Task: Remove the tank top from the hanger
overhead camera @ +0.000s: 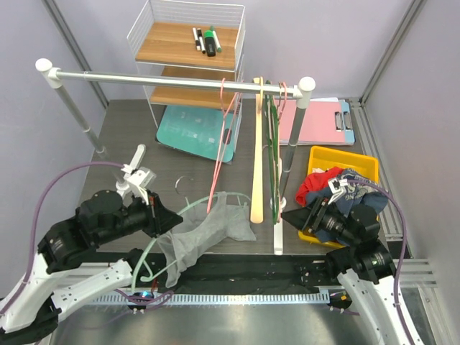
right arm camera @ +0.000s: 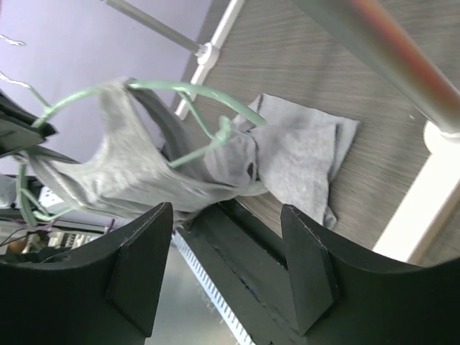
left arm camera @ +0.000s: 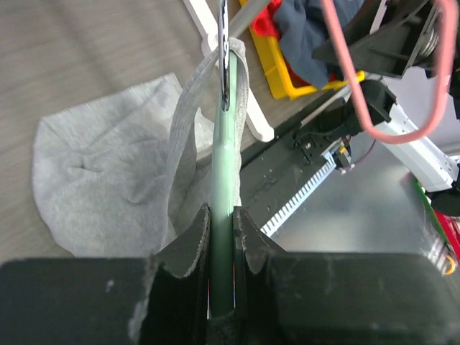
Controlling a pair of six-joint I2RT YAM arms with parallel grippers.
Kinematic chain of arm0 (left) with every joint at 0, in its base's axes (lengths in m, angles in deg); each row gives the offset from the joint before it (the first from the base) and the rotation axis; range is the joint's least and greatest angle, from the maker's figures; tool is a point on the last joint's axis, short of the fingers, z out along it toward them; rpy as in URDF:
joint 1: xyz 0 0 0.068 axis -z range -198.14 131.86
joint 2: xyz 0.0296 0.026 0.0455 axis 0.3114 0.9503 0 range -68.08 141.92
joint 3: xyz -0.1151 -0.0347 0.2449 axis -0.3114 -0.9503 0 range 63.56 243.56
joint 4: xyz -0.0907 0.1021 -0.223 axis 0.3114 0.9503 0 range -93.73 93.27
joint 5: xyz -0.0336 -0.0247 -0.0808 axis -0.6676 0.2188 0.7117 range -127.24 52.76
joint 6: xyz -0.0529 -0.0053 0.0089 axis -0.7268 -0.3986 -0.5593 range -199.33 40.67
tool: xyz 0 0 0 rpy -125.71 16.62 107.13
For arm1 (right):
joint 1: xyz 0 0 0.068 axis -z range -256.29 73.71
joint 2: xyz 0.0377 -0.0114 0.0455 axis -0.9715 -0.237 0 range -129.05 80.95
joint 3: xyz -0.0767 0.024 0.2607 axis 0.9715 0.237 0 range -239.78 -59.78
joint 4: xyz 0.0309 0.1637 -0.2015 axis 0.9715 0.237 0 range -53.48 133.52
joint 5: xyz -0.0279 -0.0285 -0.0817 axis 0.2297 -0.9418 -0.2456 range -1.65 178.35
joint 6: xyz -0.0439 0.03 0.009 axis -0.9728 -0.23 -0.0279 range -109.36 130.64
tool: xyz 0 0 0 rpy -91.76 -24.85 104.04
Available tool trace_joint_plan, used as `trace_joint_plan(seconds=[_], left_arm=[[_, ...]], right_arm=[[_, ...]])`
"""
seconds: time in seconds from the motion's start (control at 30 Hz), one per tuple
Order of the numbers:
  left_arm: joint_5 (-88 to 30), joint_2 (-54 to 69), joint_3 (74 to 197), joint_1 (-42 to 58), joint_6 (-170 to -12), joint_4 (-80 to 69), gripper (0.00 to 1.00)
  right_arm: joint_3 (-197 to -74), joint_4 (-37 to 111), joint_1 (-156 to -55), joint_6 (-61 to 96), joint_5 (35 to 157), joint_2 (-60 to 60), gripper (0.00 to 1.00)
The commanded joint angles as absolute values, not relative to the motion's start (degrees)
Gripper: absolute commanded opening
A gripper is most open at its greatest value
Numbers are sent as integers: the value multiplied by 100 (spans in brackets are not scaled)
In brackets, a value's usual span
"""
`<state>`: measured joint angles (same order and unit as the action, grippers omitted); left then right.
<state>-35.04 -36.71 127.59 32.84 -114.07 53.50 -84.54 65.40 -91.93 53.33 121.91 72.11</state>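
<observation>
With the left end effector (left arm camera: 221, 228) clamped on the green hanger (left arm camera: 223, 165) at the near left of the counter (overhead camera: 129, 129), the gray tank top (overhead camera: 208, 231) trails rightward toward the right end effector (overhead camera: 293, 215), which is wide open, empty and nearer the loose hem.

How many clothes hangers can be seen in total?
4: a mint hanger in the left gripper, carrying the tank top; a pink hanger, a cream hanger and a dark green hanger on the rail. Another pink hook may mean a fifth.
</observation>
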Motion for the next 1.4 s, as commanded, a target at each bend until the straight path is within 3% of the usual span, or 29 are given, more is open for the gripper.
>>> trace_joint_plan(seconds=[0.0, 0.3, 0.4, 0.57, 0.67, 1.07, 1.37], left_arm=[[-3153, -3706, 12491, 3266, -11764, 4259, 0], [-2907, -3591, 12121, 3266, -11931, 3811, 0], [-2863, -3539, 12034, 3266, -11949, 3723, 0], [-2792, -3468, 11989, 3266, -11984, 3608, 0], [-2748, -3451, 11989, 3266, -11984, 3617, 0], [-2493, -3345, 11981, 3266, -11870, 3810, 0], [-2836, -3345, 12095, 3266, -11853, 3916, 0]], right_arm=[[-8115, 4708, -9185, 6213, 12693, 7006, 66], [-7842, 3687, -9571, 6486, 12457, 6321, 63], [-7806, 3274, -10246, 6417, 11913, 5786, 62], [-7920, 2791, -12212, 6109, 10367, 5029, 62], [-8017, 2598, -12725, 5986, 9592, 4660, 61], [-8219, 2122, -12859, 6012, 9379, 4342, 60], [-8281, 2729, -13008, 6021, 9274, 4975, 63]])
